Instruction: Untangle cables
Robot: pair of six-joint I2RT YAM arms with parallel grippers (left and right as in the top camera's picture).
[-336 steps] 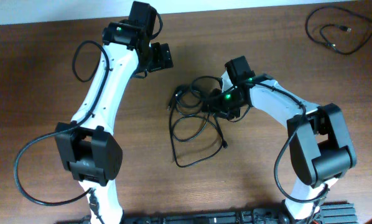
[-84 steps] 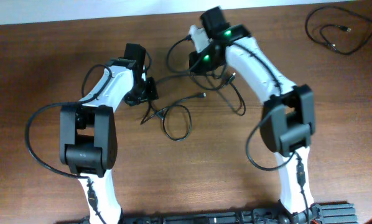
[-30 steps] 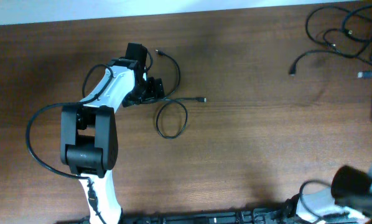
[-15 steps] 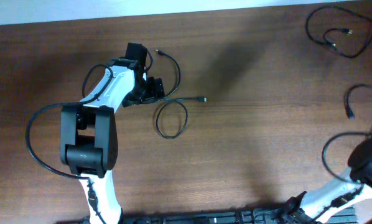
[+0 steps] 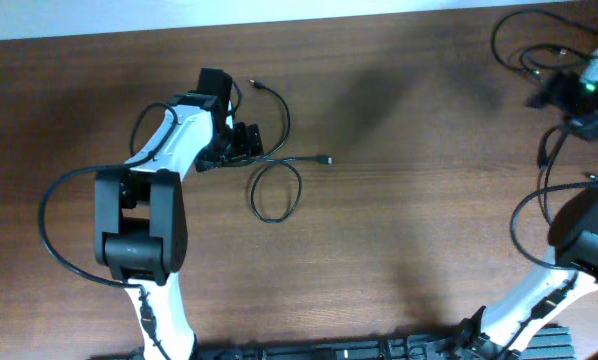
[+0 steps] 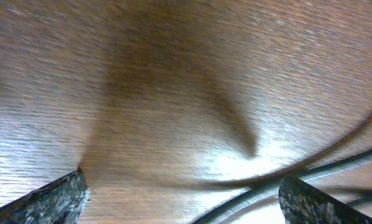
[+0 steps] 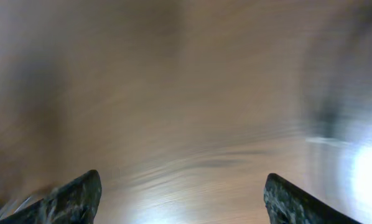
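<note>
One thin black cable lies left of centre. It makes a loop, with one plug end to the right and the other end curling up behind. My left gripper sits low over this cable, jaws open. In the left wrist view the cable runs across the table past the right finger of my left gripper, not pinched. A second cable coil lies at the far right corner. My right gripper is next to it. In the blurred right wrist view it is open and empty.
Bare brown wood table. A thin black cord hangs below the right gripper; I cannot tell whether it is a cable or the arm's own wire. The right arm's base stands at the front edge, right of centre.
My right arm has swung from near the middle of the table up to the far right corner beside the coil. The left arm has come down low over the table, and its cable now lies in a loop instead of a tangle.
</note>
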